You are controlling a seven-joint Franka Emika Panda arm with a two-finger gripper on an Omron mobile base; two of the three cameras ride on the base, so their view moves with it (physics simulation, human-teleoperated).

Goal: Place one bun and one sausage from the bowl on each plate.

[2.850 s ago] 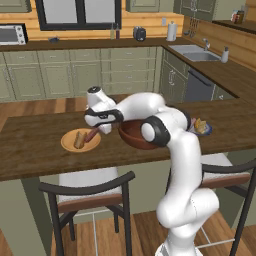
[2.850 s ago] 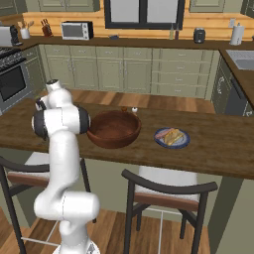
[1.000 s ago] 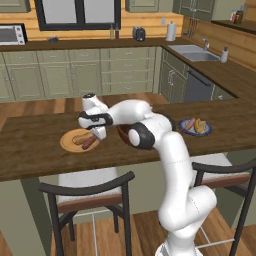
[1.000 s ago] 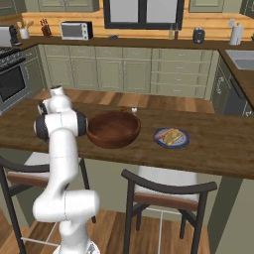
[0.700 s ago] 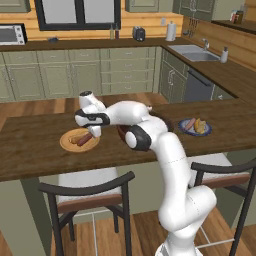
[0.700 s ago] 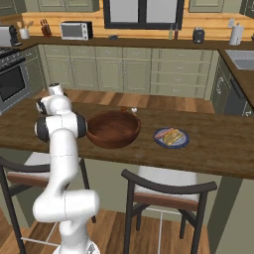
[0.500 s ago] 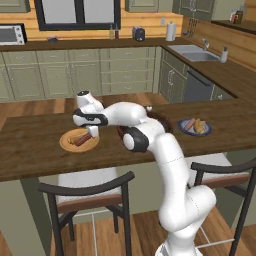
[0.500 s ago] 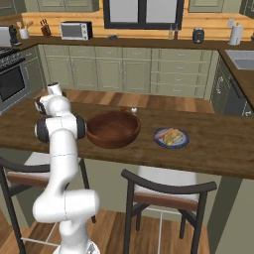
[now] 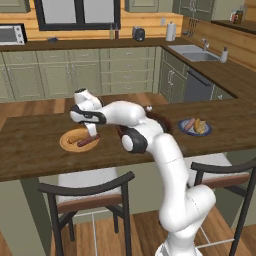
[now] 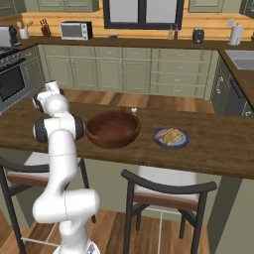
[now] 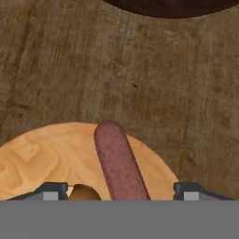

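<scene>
Kitchen cabinets and a window fill the background, and a dark wooden bench crosses the middle of both base views. Above the tan plate, at centre left of the left base view, the end effector is seen pointing down. In the hand view its two fingertips are set wide apart at the lower corners, with nothing clamped between them. Between them a sausage is seen lying on the tan plate, and the end of a bun is just visible at the bottom edge beside it. Further out, the big dark bowl is placed on the bench at centre left of the right base view. To its right, well apart, a blue plate carries another sausage and bun.
</scene>
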